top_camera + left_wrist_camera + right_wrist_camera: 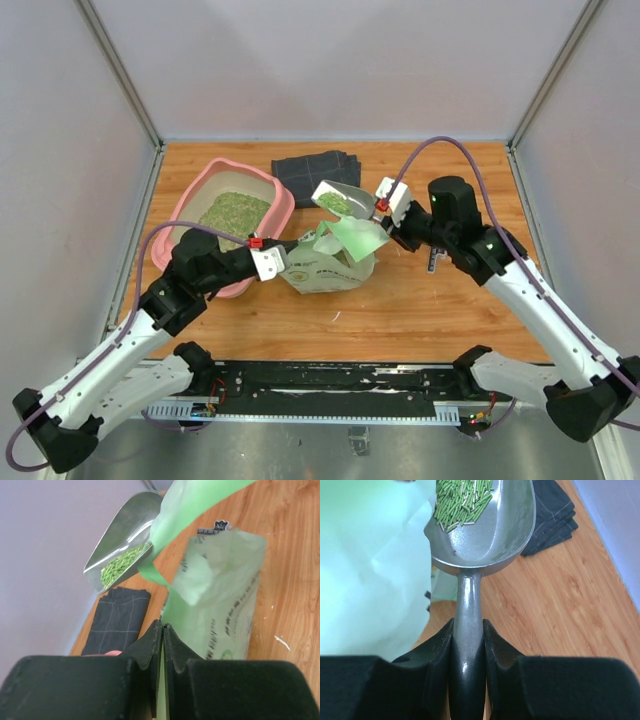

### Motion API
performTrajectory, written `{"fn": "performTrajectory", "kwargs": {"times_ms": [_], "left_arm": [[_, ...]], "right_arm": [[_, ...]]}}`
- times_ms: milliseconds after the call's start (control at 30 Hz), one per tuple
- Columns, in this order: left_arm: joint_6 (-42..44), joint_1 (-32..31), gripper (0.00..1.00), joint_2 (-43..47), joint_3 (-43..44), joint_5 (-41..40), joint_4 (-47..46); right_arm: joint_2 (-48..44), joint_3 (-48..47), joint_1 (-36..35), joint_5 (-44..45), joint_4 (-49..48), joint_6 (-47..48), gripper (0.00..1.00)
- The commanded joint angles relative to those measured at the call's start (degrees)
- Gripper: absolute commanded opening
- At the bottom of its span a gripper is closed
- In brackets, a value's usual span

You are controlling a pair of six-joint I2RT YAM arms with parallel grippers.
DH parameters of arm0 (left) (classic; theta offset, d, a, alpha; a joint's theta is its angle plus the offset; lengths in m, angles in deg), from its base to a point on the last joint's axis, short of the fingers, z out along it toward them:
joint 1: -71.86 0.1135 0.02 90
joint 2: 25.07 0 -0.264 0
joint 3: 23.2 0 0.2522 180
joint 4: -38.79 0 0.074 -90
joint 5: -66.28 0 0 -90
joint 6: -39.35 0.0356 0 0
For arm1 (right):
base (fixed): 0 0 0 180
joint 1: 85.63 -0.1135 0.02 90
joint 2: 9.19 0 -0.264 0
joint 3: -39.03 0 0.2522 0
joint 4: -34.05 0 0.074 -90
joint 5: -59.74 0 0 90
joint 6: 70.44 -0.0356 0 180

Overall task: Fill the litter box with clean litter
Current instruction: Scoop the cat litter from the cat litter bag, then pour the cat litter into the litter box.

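Observation:
The pink litter box (186, 205) stands at the back left with a bed of greenish clean litter (237, 213) inside. To its right, over the table's middle, my right gripper (370, 205) (468, 625) is shut on the handle of a grey metal scoop (337, 198) (495, 530). The scoop is lifted above the bag's mouth and carries a small heap of litter pellets (462, 500) (120, 565). My left gripper (289, 252) (163, 626) is shut on the thin edge of the green-and-white bag (330, 268) (220, 595), which slumps on the wood just right of the box.
A folded dark grey cloth (318, 172) (117, 620) (552, 517) lies behind the bag, beside the box's far right corner. Grey walls enclose the wooden table on three sides. A few pale specks lie on the wood near the bag.

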Motion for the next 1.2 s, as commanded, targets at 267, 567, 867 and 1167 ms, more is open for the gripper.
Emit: {"fn": "performTrajectory", "kwargs": {"times_ms": [267,567,867,1167], "left_arm": [[-7.00,0.58,0.47,9.66,-1.36,-11.72,-8.74],[-16.68,0.51,0.99,15.12,3.37,-29.44,-6.97],[-16.80,0.53,0.99,22.35,6.58,-35.42,-0.16],[-14.02,0.51,0.99,30.88,8.94,-42.02,1.52]], "right_arm": [[16.23,-13.69,0.37,-9.28,-11.53,0.42,0.01],[29.99,-26.62,-4.03,-3.75,-7.70,5.96,0.01],[42.35,-39.56,-12.25,6.67,-1.44,14.31,0.01],[55.60,-53.51,-18.74,19.04,4.79,31.78,0.01]]}}
